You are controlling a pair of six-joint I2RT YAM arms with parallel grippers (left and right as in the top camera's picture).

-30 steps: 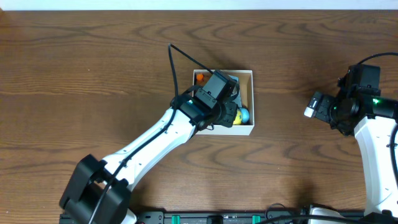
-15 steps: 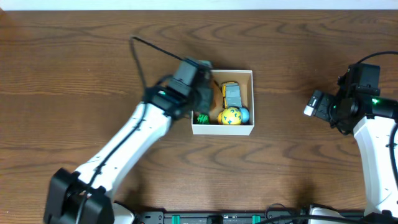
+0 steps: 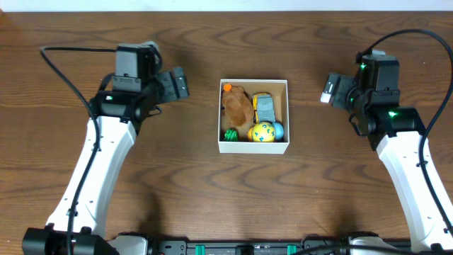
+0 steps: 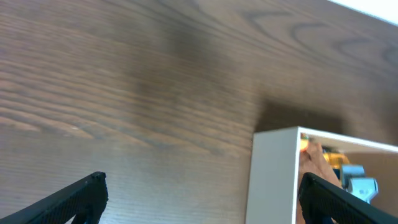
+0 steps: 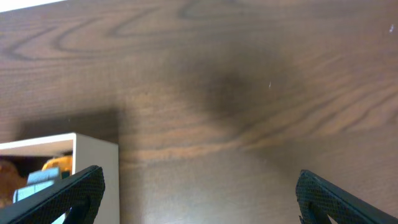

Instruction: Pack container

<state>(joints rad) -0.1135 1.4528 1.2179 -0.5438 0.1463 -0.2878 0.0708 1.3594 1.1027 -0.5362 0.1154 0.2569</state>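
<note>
The container [image 3: 253, 147], a white-walled square box, sits mid-table. In it lie a brown plush toy [image 3: 236, 106], a yellow-grey toy car [image 3: 264, 108], a yellow ball [image 3: 262, 132], a blue ball [image 3: 278, 130] and a small green toy [image 3: 231, 134]. My left gripper [image 3: 181, 84] hangs open and empty to the left of the box. In the left wrist view the gripper [image 4: 202, 199] faces the box's white wall [image 4: 273, 174]. My right gripper [image 3: 333, 90] is open and empty to the right. The right wrist view has that gripper [image 5: 202, 199] over bare wood, with the box wall [image 5: 93, 162] at the left.
Dark wooden table [image 3: 85, 42] spreads on all sides of the box. Black cables [image 3: 71, 53] loop from both arms. A black rail [image 3: 248, 248] runs along the table's front edge.
My left gripper has pulled out of the container to the left and opened. The brown plush toy now shows lying in the box. The right arm has shifted back and slightly left.
</note>
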